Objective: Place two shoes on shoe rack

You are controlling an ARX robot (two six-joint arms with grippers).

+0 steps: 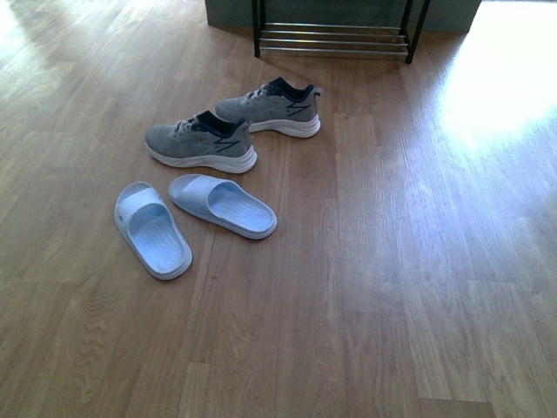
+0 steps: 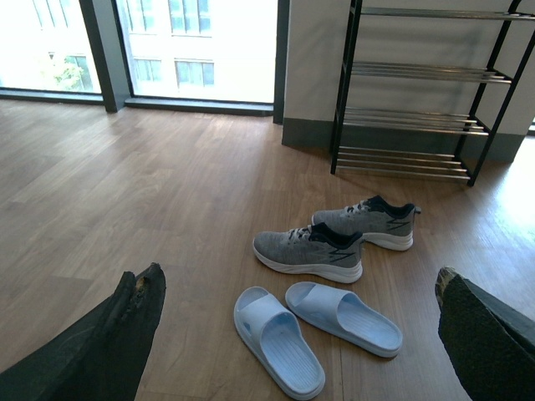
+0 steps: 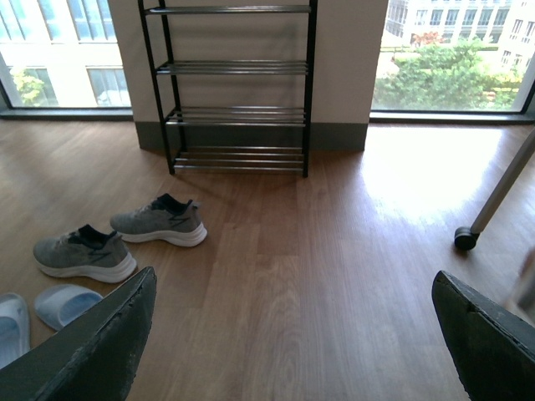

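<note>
All four shoes are sitting on the wooden floor (image 1: 400, 279), none of them on the shoe rack (image 1: 335, 41) yet. The rack stands at the far end against the wall. The wrist views show its black frame and several tiers of chrome bars. The far grey sneaker (image 1: 271, 109) is the one closest to it, though well apart from the bottom bars. The near grey sneaker (image 1: 200, 144) sits just in front of that one and a bit further left. Both are upright on their white soles, toes pointing left in the front view. Closer to the robot are the two light blue slides, the left slide (image 1: 152, 231) and the right slide (image 1: 222, 205), with strap ends near each other and heels splayed apart. The left gripper (image 2: 297, 274) has its dark fingers (image 2: 109, 342) spread wide with nothing between them, up above the floor. Same deal with the right gripper (image 3: 292, 278): fingers (image 3: 485, 334) wide apart, holding nothing. There's also a caster wheel (image 3: 465, 239) by the sunlit patch of floor.
</note>
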